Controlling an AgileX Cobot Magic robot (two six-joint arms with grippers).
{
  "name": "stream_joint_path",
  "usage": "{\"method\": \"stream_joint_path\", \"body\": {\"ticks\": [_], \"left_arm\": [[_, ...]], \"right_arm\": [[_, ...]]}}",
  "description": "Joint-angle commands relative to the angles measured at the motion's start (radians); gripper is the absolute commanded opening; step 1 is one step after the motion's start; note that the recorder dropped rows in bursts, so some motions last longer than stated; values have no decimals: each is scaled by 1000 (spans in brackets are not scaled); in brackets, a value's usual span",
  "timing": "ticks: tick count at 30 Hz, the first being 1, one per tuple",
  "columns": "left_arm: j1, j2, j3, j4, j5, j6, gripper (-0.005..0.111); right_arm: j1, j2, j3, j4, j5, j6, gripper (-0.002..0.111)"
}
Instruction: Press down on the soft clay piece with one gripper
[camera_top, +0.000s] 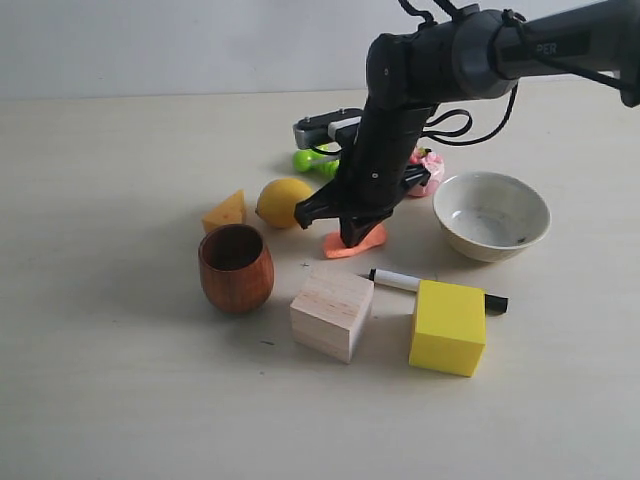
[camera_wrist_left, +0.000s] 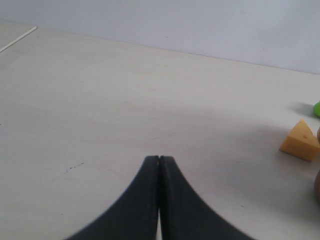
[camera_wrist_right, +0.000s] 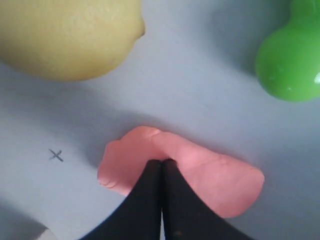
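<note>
Pale cream tabletop (camera_top: 120, 400) is carrying a scatter of small props against a plain light wall.

Right gripper (camera_top: 355, 238) (camera_wrist_right: 161, 162): jaws are sitting closed, tip against tip, with nothing between them. The paired tips are bearing straight down on the soft clay piece (camera_top: 373, 237) (camera_wrist_right: 225, 180). The right wrist view is showing them touching its upper face, roughly mid-length. The clay is lying flattish on the tabletop directly under the jaws, spreading out to both sides of them.

Left gripper (camera_wrist_left: 159, 159): jaws are likewise meeting tip to tip, hanging over bare tabletop well away from the clay.

Outward from the clay:
- lemon (camera_top: 283, 201) (camera_wrist_right: 65, 35) is sitting just beside it, apart
- green toy (camera_top: 312, 160) (camera_wrist_right: 287, 65) is lying farther back
- pink toy cake (camera_top: 430, 165) is peeking out behind the arm
- small pencilled cross (camera_wrist_right: 56, 155) is showing on the surface nearby

Containers: white bowl (camera_top: 480, 245) is standing upright, its inside showing white with a few dark specks. Wooden cup (camera_top: 236, 268) is standing upright, its interior lying in shadow, contents impossible to tell.

Farther out:
- cheese wedge (camera_top: 225, 212) (camera_wrist_left: 300, 141) is sitting by the lemon
- marker (camera_top: 400, 280) is lying between a wooden block (camera_top: 331, 313) and a yellow block (camera_top: 448, 327)
</note>
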Motion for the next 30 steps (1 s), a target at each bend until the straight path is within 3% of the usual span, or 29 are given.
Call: {"method": "stream_joint_path", "body": {"ticks": [1, 22, 30], "left_arm": [[-1, -5, -3, -6, -10, -6, 0], [-1, -5, -3, -6, -10, -6, 0], [-1, -5, -3, -6, -10, -6, 0]], "right_arm": [[-1, -37, 7, -24, 24, 2, 0], [-1, -146, 14, -22, 35, 23, 0], [-1, -472, 310, 67, -288, 23, 0]]}}
